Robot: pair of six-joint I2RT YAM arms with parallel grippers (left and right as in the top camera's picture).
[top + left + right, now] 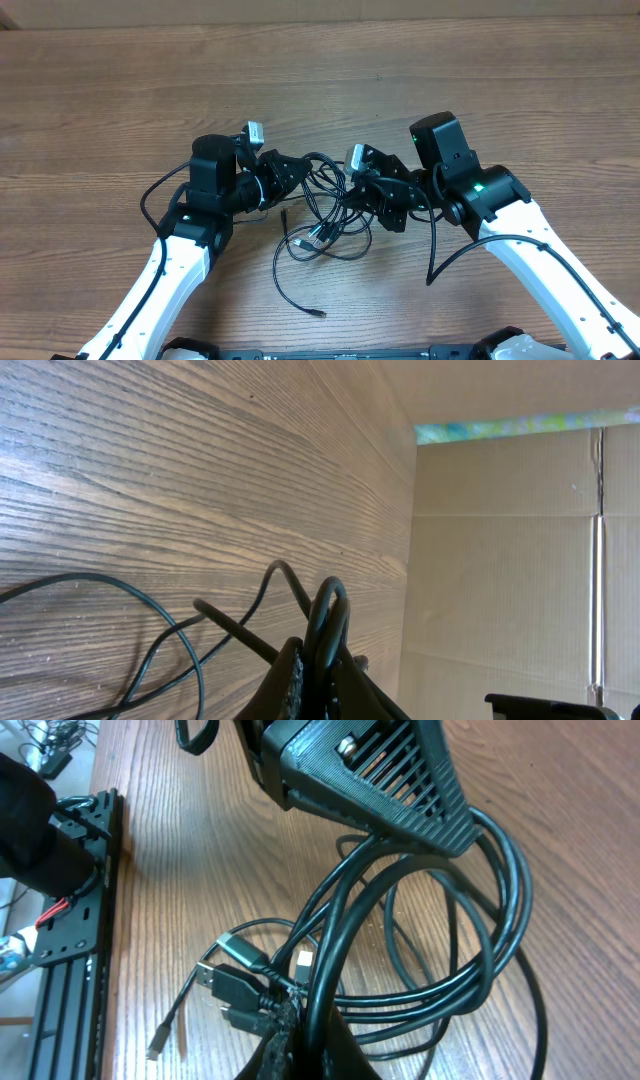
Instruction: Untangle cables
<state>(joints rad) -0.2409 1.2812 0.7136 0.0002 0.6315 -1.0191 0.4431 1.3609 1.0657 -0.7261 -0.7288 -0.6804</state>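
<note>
Left wrist view shows the left gripper (318,660) with its fingers (289,680) clenched on a raised loop of the black cables (325,605); the right gripper (300,1035) is likewise pinched shut on a bundle of strands close by. Outward from both grips, the cables hang as one tangled clump above the wooden table (120,90) between the two arms, with loose curls and plugs (225,982) trailing toward the near edge. Because both grips sit close together on the same clump, pulling apart would probably tighten the knot, snag a plug in a loop, or drag a strand out of the fingers.
</note>
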